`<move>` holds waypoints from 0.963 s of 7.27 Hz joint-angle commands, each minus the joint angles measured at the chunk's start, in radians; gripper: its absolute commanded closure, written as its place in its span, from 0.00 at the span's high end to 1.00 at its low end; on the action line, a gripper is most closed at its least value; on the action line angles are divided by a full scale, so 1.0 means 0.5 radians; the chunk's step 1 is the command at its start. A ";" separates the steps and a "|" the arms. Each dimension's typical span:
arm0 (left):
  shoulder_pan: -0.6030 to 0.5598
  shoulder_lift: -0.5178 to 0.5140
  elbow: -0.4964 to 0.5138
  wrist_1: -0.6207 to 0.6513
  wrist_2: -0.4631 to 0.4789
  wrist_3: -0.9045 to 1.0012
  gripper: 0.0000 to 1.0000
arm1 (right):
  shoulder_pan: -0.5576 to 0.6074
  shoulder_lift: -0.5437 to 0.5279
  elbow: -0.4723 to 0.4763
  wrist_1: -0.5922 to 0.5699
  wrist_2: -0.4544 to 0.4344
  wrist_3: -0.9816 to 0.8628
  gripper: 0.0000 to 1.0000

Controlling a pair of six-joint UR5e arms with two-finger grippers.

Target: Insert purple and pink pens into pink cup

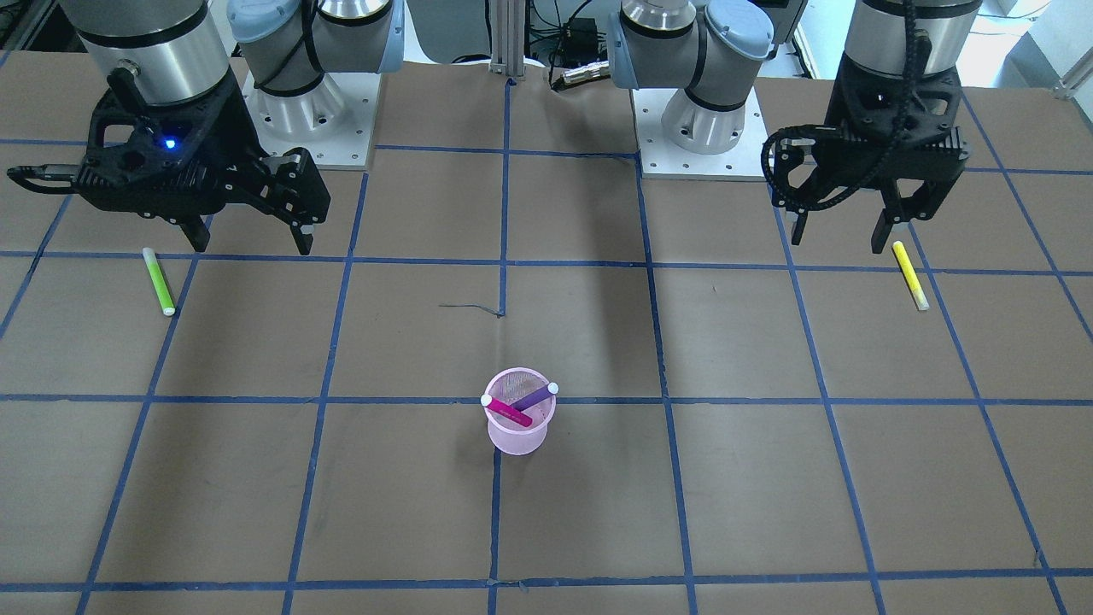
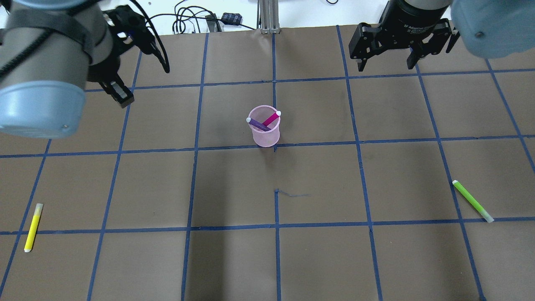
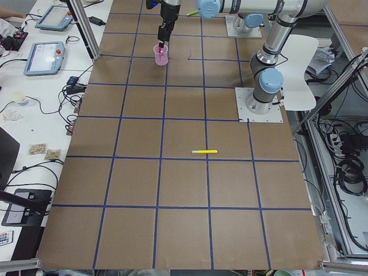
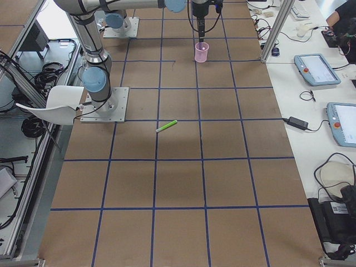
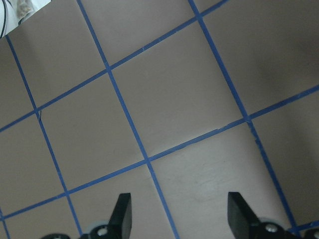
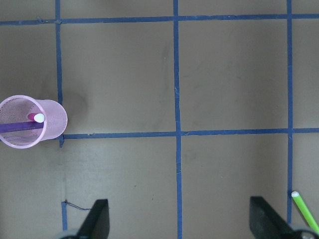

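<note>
Looking at the pink cup (image 1: 518, 437) now, and both of its pens are inside. The purple pen (image 1: 534, 396) leans one way and the pink pen (image 1: 511, 414) the other, crossing inside the mesh with their white caps poking just over the rim. By my reading the job is as good as done.

The left gripper (image 1: 838, 239) hangs well away from the cup, jaws spread wide with nothing between them. Its own wrist camera shows only bare table (image 5: 174, 89) below. The right gripper (image 1: 252, 243) hangs about as far from the cup on the opposite side, jaws also wide apart and empty.

Two strays lie flat, well apart from the cup: a yellow pen (image 1: 910, 275) out on the left gripper's side of it, and a green pen (image 1: 158, 281) out on the right gripper's side. Neither belongs in the cup, I'd say.

On handling, these pens look light, stiff and smooth-barrelled. They'd likely roll on the table, or slip if pinched near an end, so a squeeze across the middle of the barrel seems the safe hold. For the two in the cup, the only part offered is the capped tip above the rim. The cup itself looks like thin mesh and very light, so I'd expect a nudge on a leaning pen to slide it or tip it over.
</note>
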 commanded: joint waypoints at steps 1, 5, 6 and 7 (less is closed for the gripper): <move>-0.066 -0.014 0.018 -0.140 -0.110 -0.656 0.87 | 0.000 0.000 0.001 0.001 0.008 0.000 1.00; -0.141 -0.201 0.241 -0.400 -0.104 -0.721 1.00 | 0.000 0.000 0.001 0.001 0.014 0.000 1.00; -0.150 -0.235 0.293 -0.450 -0.119 -0.730 1.00 | 0.000 0.000 0.001 0.001 0.014 0.000 1.00; -0.159 -0.232 0.282 -0.435 -0.202 -0.742 1.00 | 0.000 0.000 0.001 0.001 0.014 0.000 1.00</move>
